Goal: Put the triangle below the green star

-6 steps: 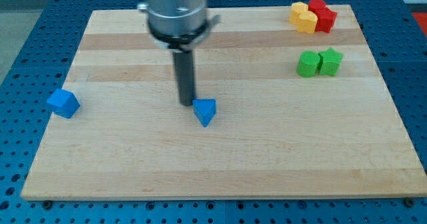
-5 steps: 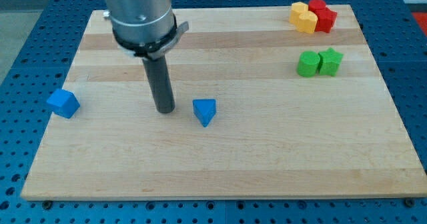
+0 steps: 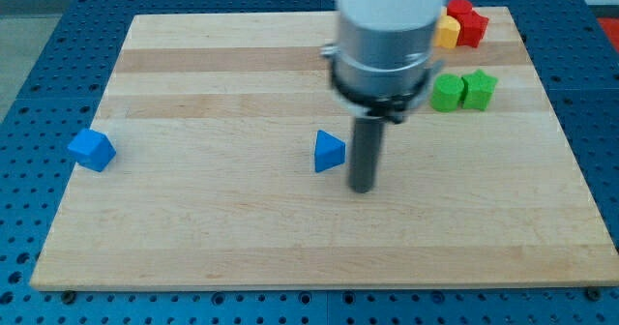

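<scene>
**Triangle short of target, tip just beside it**

Camera view (only view):

- Blue triangle (image 3: 329, 151) near centre of wooden board (image 3: 193, 238). Green star (image 3: 479, 89) far off toward 2 o'clock from it, touching a green block (image 3: 447, 92) of rounded outline at its 9 o'clock side.
- Spot below green star, at its 6 o'clock, bare. Triangle well apart from that spot, off toward 9 o'clock of it. Task judged early to middle: most of the travel toward 3 o'clock left to do, placement not yet made.
- No pincer on this rig; nothing to open or close, nothing held. Only a dark rod under a grey cylindrical head. My tip (image 3: 362, 188) down at board level, just beside triangle at its 4 o'clock; contact or small gap, cannot tell.
- Judgement: tip on the target-facing side of triangle, so poorly placed for pushing toward 3 o'clock; a move round to triangle's 9 o'clock side likely needed.
- Elsewhere: blue block (image 3: 92, 149), angular, exact shape unclear, near board edge at 9 o'clock. Red block (image 3: 468, 21) and yellow block (image 3: 447, 31) at 1 o'clock corner, yellow partly hidden behind arm head.
</scene>
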Robot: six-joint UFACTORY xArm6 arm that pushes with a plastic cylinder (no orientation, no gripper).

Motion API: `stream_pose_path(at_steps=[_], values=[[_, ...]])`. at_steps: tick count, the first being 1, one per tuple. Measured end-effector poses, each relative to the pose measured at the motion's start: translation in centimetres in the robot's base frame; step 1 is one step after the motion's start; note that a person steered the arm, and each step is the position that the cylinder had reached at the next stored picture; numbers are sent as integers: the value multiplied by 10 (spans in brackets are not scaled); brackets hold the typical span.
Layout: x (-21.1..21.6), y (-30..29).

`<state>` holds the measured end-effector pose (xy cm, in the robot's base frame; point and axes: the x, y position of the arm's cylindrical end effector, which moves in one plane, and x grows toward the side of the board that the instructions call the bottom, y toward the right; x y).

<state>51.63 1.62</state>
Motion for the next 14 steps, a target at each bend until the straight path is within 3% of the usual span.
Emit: stream_pose_path(at_steps=[1,2,4,5,6,7,8,10,14], values=[[-8,-61],[-44,-65],[-45,80],[-44,69],[-34,18],[-1,16],[5,60],[-68,154],[-64,147]])
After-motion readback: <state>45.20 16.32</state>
